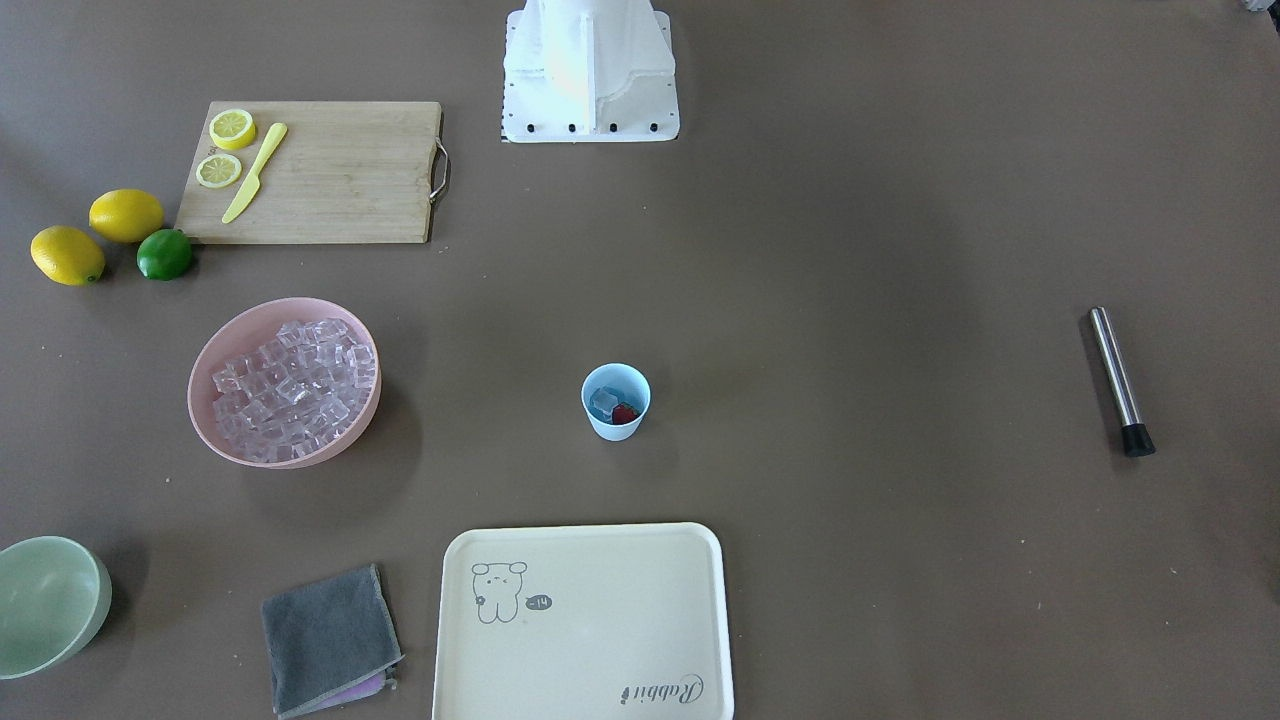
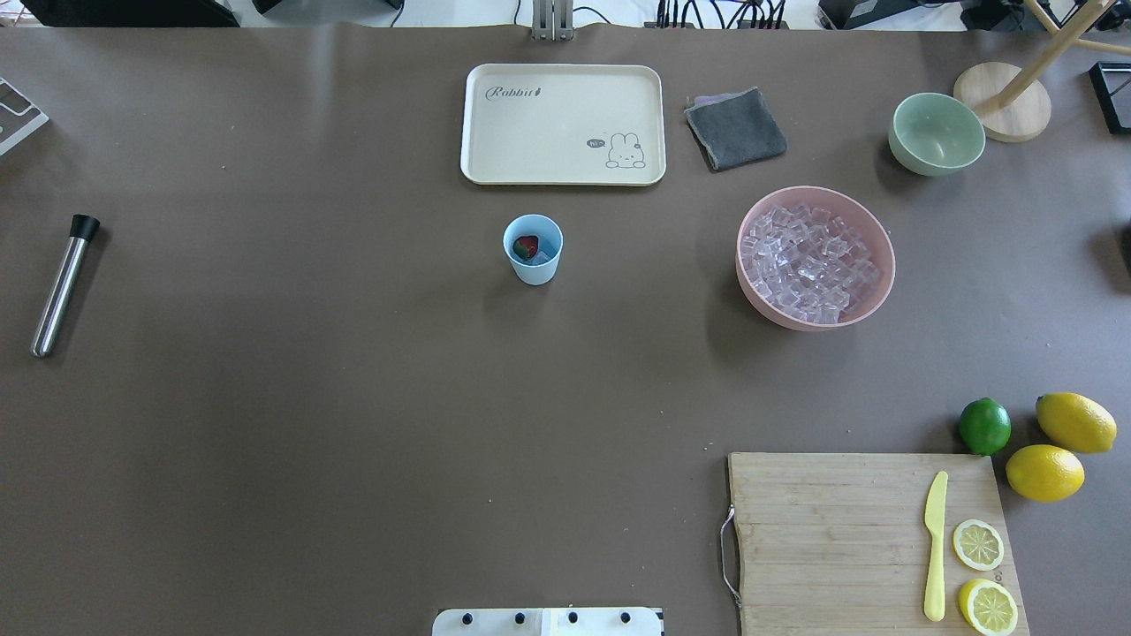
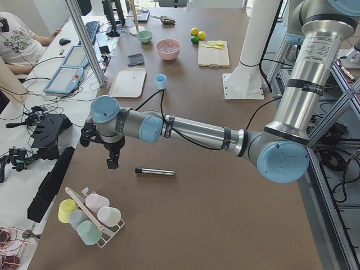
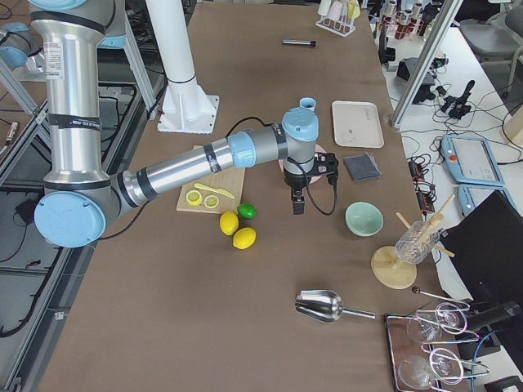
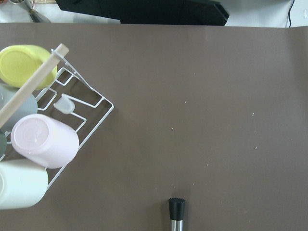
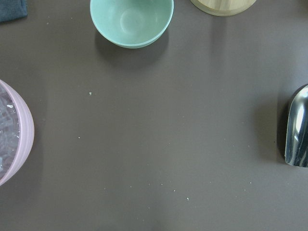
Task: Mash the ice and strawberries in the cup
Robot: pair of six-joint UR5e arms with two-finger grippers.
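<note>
The pale-blue cup (image 2: 533,249) stands upright mid-table, also in the front view (image 1: 615,400). Inside it lie a clear ice cube (image 1: 603,402) and a dark-red strawberry (image 2: 526,246). More ice fills the pink bowl (image 2: 815,257). A steel muddler (image 2: 62,284) with a black tip lies flat far out on my left side. My left gripper (image 3: 112,163) hangs above the table just beyond the muddler's (image 3: 154,171) black end. Beside the pink and green bowls, my right gripper (image 4: 298,204) hovers. I cannot tell whether either gripper is open or shut.
A cream tray (image 2: 563,124) and grey cloth (image 2: 735,128) lie beyond the cup. The green bowl (image 2: 937,133), cutting board (image 2: 870,539) with knife and lemon slices, lemons and a lime (image 2: 984,426) are on the right. A cup rack (image 5: 43,139) and metal scoop (image 6: 298,127) sit at the table's ends.
</note>
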